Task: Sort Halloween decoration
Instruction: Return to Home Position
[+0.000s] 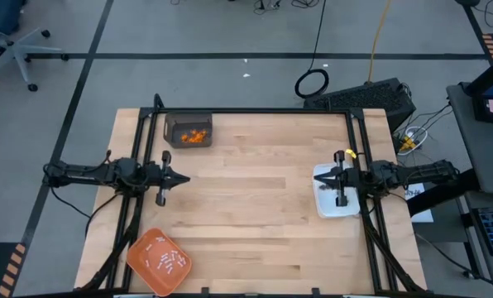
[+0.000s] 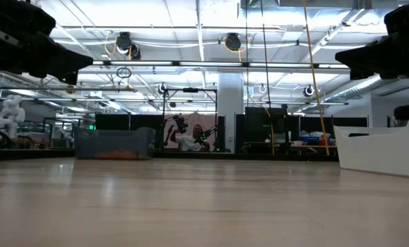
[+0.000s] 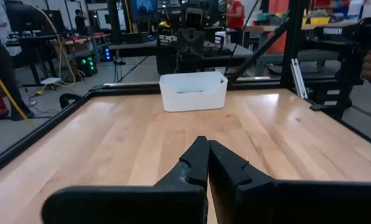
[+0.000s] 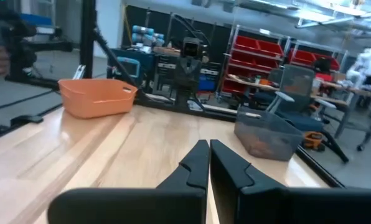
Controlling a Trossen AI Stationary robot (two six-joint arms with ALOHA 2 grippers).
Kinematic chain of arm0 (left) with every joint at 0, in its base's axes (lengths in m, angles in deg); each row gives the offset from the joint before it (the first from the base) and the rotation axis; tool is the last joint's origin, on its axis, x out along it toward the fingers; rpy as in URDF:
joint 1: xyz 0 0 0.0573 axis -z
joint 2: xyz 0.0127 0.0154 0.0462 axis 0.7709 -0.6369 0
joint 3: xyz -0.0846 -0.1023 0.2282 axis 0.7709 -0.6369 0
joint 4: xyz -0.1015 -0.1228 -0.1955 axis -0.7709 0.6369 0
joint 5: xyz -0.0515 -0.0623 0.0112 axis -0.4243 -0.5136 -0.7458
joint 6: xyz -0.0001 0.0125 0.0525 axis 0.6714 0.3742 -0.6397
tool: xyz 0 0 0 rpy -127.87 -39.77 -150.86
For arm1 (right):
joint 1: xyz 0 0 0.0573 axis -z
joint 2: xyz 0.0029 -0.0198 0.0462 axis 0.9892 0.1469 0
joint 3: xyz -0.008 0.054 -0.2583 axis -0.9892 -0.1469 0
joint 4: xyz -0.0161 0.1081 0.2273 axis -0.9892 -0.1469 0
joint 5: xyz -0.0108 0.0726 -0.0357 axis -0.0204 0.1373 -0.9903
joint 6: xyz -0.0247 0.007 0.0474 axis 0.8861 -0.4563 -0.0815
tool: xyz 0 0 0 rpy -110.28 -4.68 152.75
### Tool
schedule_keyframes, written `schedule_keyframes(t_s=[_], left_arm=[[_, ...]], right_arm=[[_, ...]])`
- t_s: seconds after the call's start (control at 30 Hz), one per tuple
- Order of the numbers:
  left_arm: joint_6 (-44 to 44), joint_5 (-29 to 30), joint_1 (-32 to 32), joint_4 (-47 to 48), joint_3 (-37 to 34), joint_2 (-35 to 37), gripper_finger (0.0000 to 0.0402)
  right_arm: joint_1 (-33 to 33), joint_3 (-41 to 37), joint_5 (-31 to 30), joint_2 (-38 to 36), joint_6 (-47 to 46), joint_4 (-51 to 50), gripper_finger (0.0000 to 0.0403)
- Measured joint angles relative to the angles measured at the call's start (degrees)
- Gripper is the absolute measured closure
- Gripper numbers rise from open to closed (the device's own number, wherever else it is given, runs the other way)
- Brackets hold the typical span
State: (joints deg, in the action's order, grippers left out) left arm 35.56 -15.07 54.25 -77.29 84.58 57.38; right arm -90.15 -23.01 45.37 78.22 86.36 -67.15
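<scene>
The Halloween decoration shows as orange bits (image 1: 197,137) lying in a grey see-through bin (image 1: 188,131) at the far left, and as small white sticks (image 1: 167,261) lying in an orange tray (image 1: 158,261) at the near left. My left gripper (image 1: 185,176) (image 3: 207,145) hovers shut and level at the table's left side, pointing toward the right side, with nothing in it. My right gripper (image 1: 316,176) (image 4: 208,144) is shut and level above a white rectangular dish (image 1: 337,204) at the right, pointing toward the left side, and also holds nothing.
Bare wooden tabletop (image 1: 255,207) lies between the two grippers. A black frame (image 1: 255,112) runs along the table's edges. In the low view the bin (image 2: 114,144) stands far left and the white dish (image 2: 386,151) near right.
</scene>
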Motion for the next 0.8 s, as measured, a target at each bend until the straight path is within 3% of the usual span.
schedule_keyframes(t_s=[0.27,0.8], left_arm=[[-1.3,0.5,0.0,0.2,0.0,1.0,0.0391],[-1.2,0.0,0.0,0.4,0.0,1.0,0.0391]], right_arm=[[0.7,0.0,1.4,0.0,4.5,-0.4,0.0403],[4.0,0.0,5.9,0.0,1.2,-1.4,0.0403]])
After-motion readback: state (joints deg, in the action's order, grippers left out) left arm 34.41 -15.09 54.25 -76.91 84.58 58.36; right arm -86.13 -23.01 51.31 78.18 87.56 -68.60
